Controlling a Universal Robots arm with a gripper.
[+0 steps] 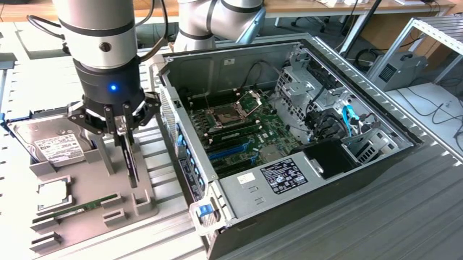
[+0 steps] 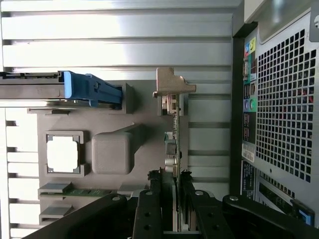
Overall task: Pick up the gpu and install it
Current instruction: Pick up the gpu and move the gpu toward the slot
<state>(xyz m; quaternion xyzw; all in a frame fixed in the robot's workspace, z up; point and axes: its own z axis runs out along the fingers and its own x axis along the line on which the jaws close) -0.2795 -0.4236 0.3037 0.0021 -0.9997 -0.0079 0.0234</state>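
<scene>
The gpu (image 1: 131,160) is a thin dark card standing on edge over the grey holder tray (image 1: 87,181), at the exterior view's left. My gripper (image 1: 124,130) is shut on its upper edge, one finger on each face. The wrist view looks along the card (image 2: 174,144): its silver end bracket (image 2: 172,85) is at the far end, by a slot in the tray (image 2: 144,114). My black fingers (image 2: 155,199) press on both sides of it. The open computer case (image 1: 289,135) lies to the exterior view's right, its motherboard with blue slots (image 1: 230,151) exposed.
On the tray lie a silver hard drive with a white label (image 1: 54,143), a white square chip (image 1: 54,192) and a narrow green memory stick (image 1: 87,206). The case's perforated rear panel (image 2: 279,109) stands close beside the card. A grey block (image 2: 112,149) rises from the tray.
</scene>
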